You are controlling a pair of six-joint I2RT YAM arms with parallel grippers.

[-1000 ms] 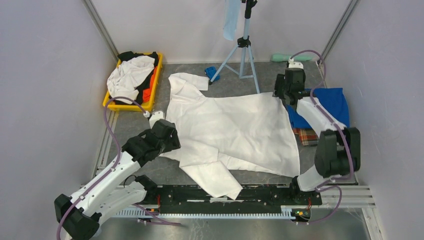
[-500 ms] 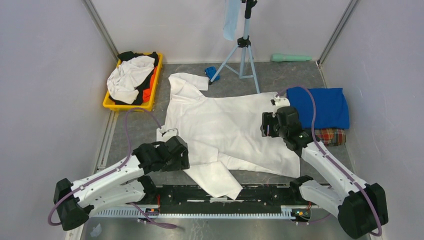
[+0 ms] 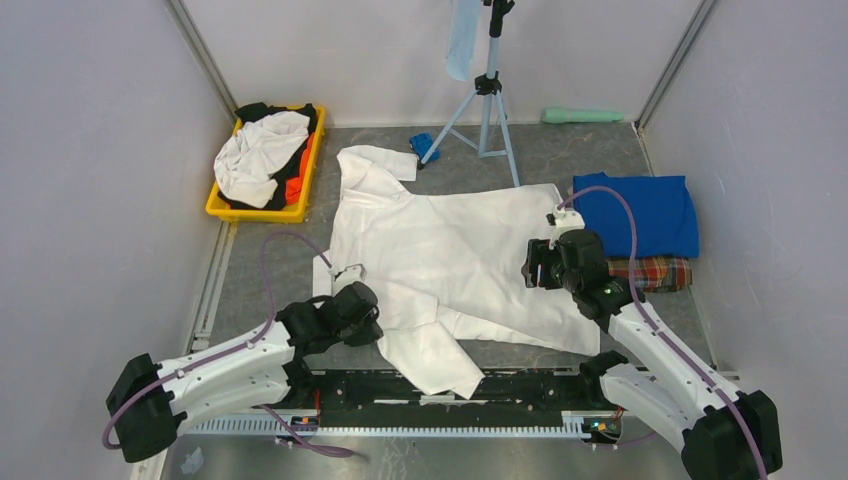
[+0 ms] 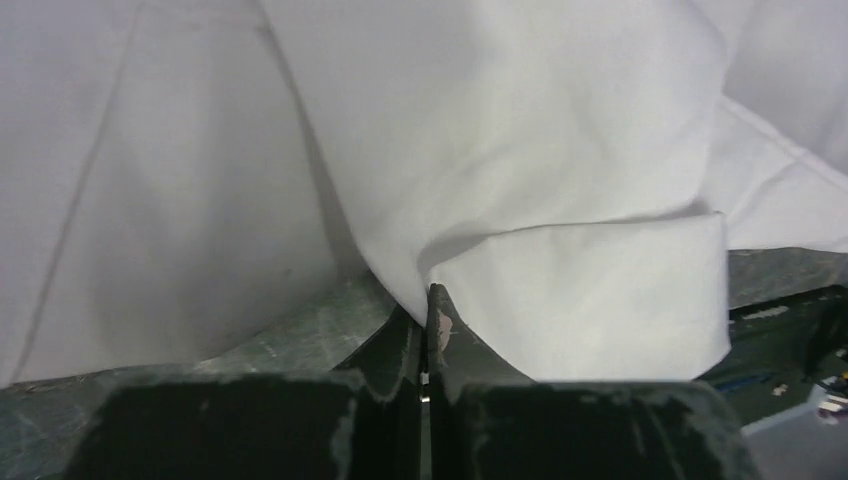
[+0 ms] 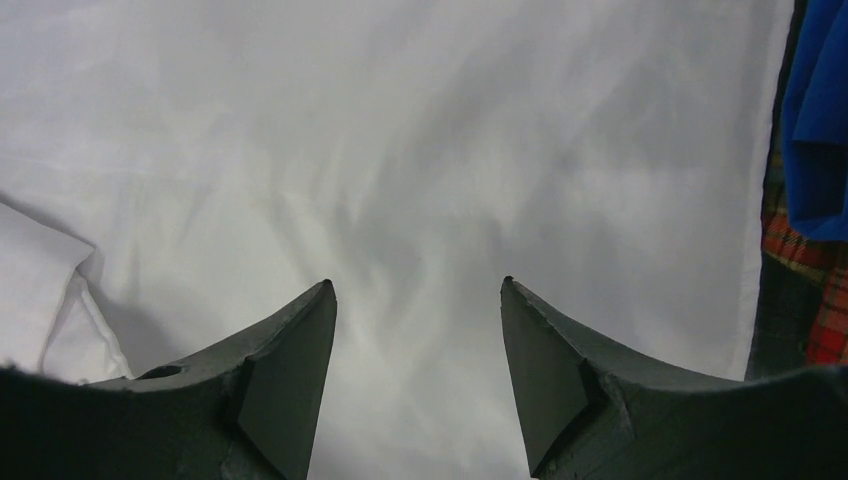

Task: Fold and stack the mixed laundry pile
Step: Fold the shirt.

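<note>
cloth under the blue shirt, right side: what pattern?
The plaid cloth is red-green tartan, sticking out from under the blue shirt. It shows best in the top view.

The large white shirt (image 3: 460, 260) spread mid-table is thin, matt woven cloth, smooth with soft creases. The dark grey table top (image 3: 580, 155) looks matt and mottled. At far left, the yellow tray (image 3: 252, 213) is glossy plastic. The folded royal-blue T-shirt (image 3: 640, 210) at right is matt knit. The left gripper (image 4: 428, 300) is matt black plastic, with scuffed edges.
</note>
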